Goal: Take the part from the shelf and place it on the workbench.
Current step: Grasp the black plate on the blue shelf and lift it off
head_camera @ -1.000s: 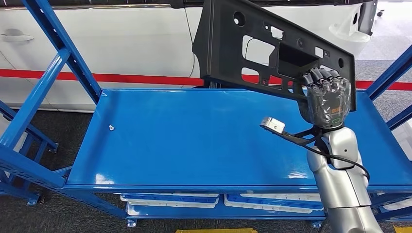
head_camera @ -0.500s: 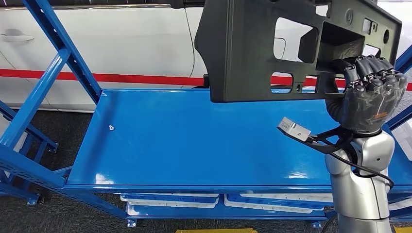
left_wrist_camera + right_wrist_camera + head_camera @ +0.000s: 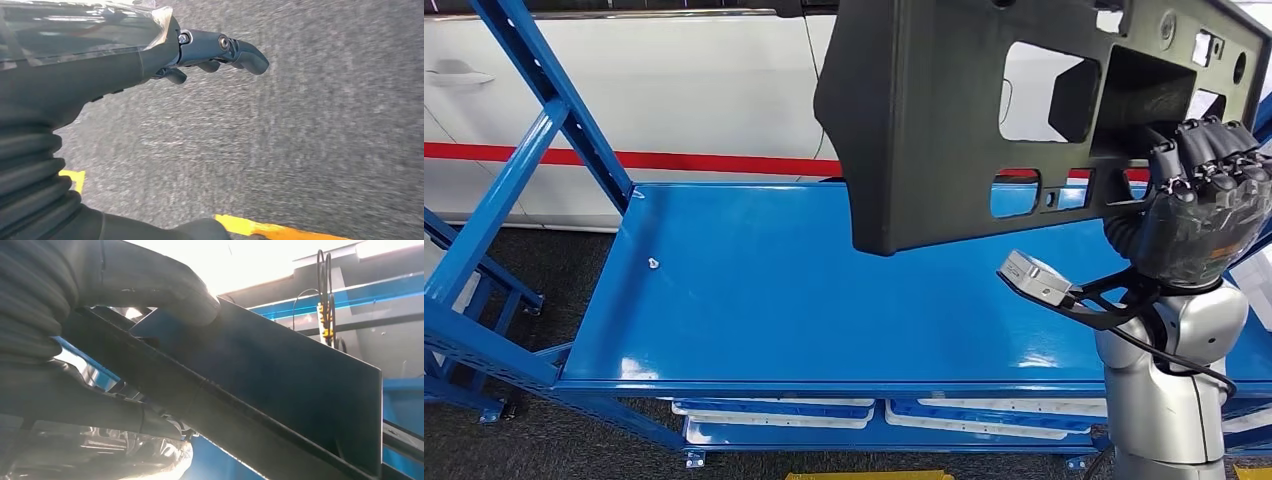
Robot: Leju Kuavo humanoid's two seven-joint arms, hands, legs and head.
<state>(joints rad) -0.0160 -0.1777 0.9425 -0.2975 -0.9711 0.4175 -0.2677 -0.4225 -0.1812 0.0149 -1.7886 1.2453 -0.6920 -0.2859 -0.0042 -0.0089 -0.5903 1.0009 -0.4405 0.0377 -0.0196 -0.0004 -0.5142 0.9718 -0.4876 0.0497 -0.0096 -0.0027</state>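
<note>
A large black plastic panel [image 3: 924,130] with several cut-outs hangs in the air above the blue shelf deck [image 3: 824,290]. My right hand [image 3: 1199,215] grips its lower right edge, fingers curled over the rim. From the right wrist camera the panel [image 3: 280,385] shows as a dark slab pinched under the thick thumb [image 3: 165,295]. My left hand [image 3: 150,55] hangs over grey floor with its fingers apart and nothing in it.
Blue shelf uprights [image 3: 534,110] slant at the left and right. A white car body with a red stripe [image 3: 674,158] stands behind the shelf. White trays [image 3: 774,412] lie on the lower level. Yellow floor marking [image 3: 260,227] runs below my left arm.
My right hand has lifted the panel higher and swung it toward me and rightward, so it looms larger. The shelf has not moved.
</note>
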